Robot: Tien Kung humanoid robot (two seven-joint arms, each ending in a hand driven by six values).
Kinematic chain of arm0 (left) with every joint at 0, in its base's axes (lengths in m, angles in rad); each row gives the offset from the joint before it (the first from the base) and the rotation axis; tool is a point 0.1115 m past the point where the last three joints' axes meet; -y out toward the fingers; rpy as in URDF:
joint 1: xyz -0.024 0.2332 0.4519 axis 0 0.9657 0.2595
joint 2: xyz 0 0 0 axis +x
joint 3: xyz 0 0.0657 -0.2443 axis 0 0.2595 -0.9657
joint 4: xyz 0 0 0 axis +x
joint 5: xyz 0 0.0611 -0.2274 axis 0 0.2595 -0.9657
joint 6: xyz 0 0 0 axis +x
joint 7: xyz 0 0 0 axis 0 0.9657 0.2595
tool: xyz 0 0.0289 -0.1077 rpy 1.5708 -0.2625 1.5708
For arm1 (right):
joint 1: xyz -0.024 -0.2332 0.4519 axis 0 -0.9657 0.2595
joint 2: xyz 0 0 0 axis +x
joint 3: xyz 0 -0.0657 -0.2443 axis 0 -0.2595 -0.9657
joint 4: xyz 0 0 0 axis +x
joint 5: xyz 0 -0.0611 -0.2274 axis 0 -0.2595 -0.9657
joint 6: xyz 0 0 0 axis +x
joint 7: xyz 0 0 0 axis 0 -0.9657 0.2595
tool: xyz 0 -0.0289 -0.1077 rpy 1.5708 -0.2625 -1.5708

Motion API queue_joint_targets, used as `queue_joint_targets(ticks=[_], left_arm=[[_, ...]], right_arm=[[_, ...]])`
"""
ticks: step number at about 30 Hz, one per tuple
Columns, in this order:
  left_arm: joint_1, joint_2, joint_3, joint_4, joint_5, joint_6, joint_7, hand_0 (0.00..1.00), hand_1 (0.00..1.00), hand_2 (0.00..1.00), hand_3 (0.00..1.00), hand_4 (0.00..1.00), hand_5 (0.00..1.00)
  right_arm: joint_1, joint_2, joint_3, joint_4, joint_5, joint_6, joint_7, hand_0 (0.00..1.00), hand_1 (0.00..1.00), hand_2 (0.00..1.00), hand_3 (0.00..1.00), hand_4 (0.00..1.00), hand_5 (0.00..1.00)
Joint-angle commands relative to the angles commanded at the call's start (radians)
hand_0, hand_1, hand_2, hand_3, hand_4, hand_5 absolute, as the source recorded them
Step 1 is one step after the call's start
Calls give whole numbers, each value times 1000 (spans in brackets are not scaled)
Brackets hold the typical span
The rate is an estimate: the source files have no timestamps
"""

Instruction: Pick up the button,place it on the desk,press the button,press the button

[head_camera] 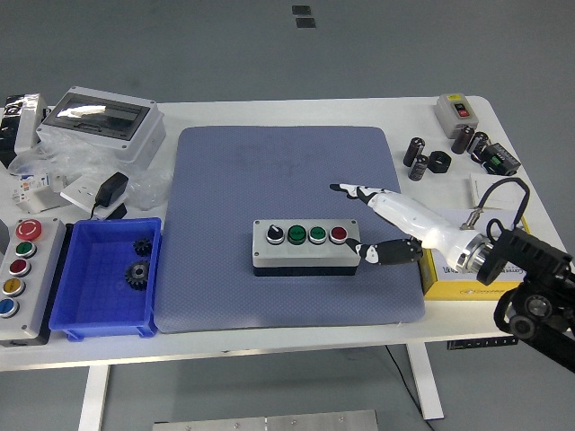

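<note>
A grey button box (305,246) lies flat on the blue-grey mat (287,180), near its front middle. Its top carries a black knob, two green buttons and a red button (338,234) in a row. My right hand (377,223) hovers just to the right of the box, apart from it, with fingers spread and holding nothing. Its white fingers (359,192) point left and back, and the black thumb (386,252) lies near the box's right end. My left arm is out of view.
A blue bin (67,296) with gears stands at the front left, beside a second button box (22,278). A yellow box (526,269) lies under my right wrist. A clear-lidded enclosure (103,121) and small parts sit at the back corners.
</note>
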Motion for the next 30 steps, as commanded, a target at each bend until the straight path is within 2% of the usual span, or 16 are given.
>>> queue_joint_targets(ticks=[3, 5, 8, 12, 13, 15, 18, 19, 24, 25, 30], left_arm=[[2, 0, -4, 0, 3, 1, 2, 627, 621, 552, 595, 668, 169], [2, 0, -6, 0, 5, 1, 2, 627, 621, 552, 595, 668, 169], [0, 1, -3, 0, 3, 2, 2, 627, 620, 552, 594, 666, 159], [-1, 1, 2, 0, -1, 2, 2, 627, 620, 552, 594, 666, 159], [-1, 1, 2, 0, -1, 2, 2, 627, 621, 550, 594, 665, 158], [-1, 2, 2, 0, -2, 3, 3, 627, 621, 550, 594, 665, 158], [0, 2, 2, 0, -2, 3, 4, 627, 621, 550, 594, 665, 158], [0, 2, 1, 0, -2, 3, 5, 627, 620, 550, 594, 666, 158], [-2, 1, 2, 0, -2, 3, 6, 627, 620, 550, 594, 666, 158], [-2, 1, 2, 0, -2, 3, 6, 627, 620, 550, 594, 666, 158], [-2, 2, 2, 0, 0, 3, 6, 627, 620, 550, 594, 666, 158]], right_arm=[[-1, -26, 60, 57, 15, 80, -85, 975, 929, 996, 998, 597, 18], [13, -35, 97, 57, 57, 146, -144, 975, 929, 996, 998, 597, 18], [46, -30, 118, 57, 130, 254, -228, 931, 905, 971, 998, 580, 23], [83, -14, 114, 57, 159, 345, -295, 931, 905, 971, 998, 580, 23], [91, -11, 111, 57, 161, 364, -303, 161, 344, 462, 768, 455, 164], [111, -3, 98, 57, 166, 402, -315, 161, 344, 462, 768, 455, 164], [132, 8, 78, 57, 172, 420, -321, 161, 344, 462, 768, 455, 164], [138, 14, 70, 57, 175, 422, -321, 107, 222, 269, 743, 356, 90], [163, 45, 37, 57, 175, 418, -322, 107, 222, 269, 743, 356, 90], [165, 49, 32, 57, 174, 416, -322, 71, 155, 220, 735, 304, 52], [171, 68, 19, 43, 168, 403, -318, 71, 155, 220, 735, 304, 52]])
